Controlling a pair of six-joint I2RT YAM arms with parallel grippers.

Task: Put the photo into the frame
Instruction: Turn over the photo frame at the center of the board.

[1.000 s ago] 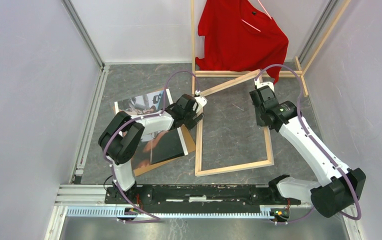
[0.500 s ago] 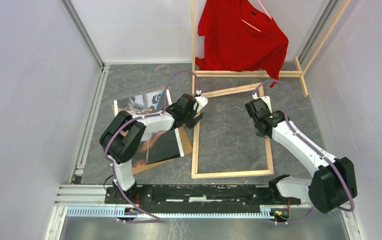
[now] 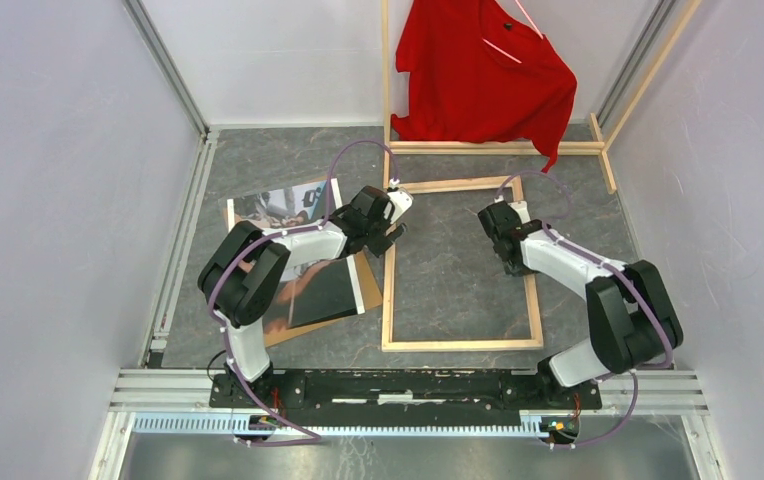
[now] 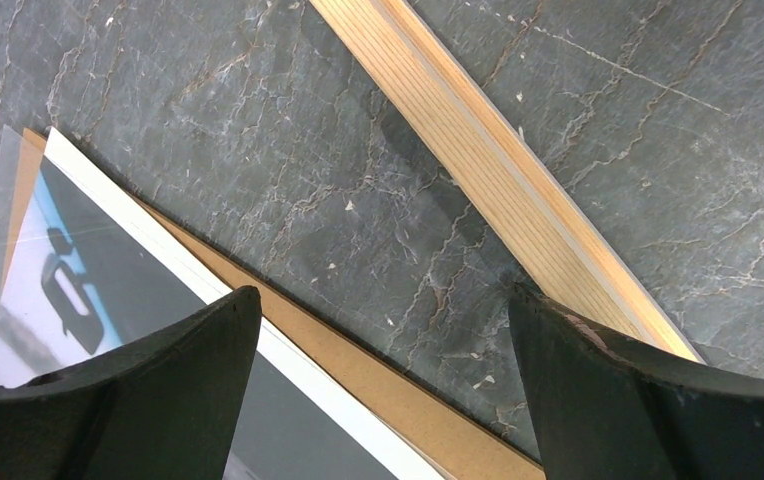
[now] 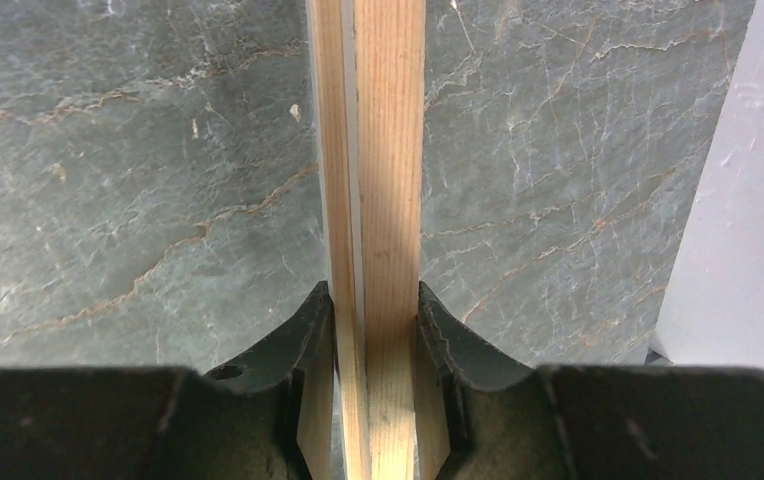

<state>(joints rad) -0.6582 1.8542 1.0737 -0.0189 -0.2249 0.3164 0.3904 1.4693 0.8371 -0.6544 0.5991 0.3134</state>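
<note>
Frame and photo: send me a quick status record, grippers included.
frame: on table, wood side up, right of photo
photo: picture side up on brown backing board, outside frame
left gripper: open, empty, above bare table between board and frame rail
right gripper: shut on frame's right rail
task: photo not yet in frame

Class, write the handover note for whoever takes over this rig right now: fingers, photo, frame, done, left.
Left gripper: open, empty, over the table between photo and frame.
Right gripper: fingers shut on the frame's right rail.
Photo: face up on the backing board, left of the frame, partly under the left arm.
Done: frame lies wood side up.
Left: pick up the photo, lay it in the frame.
</note>
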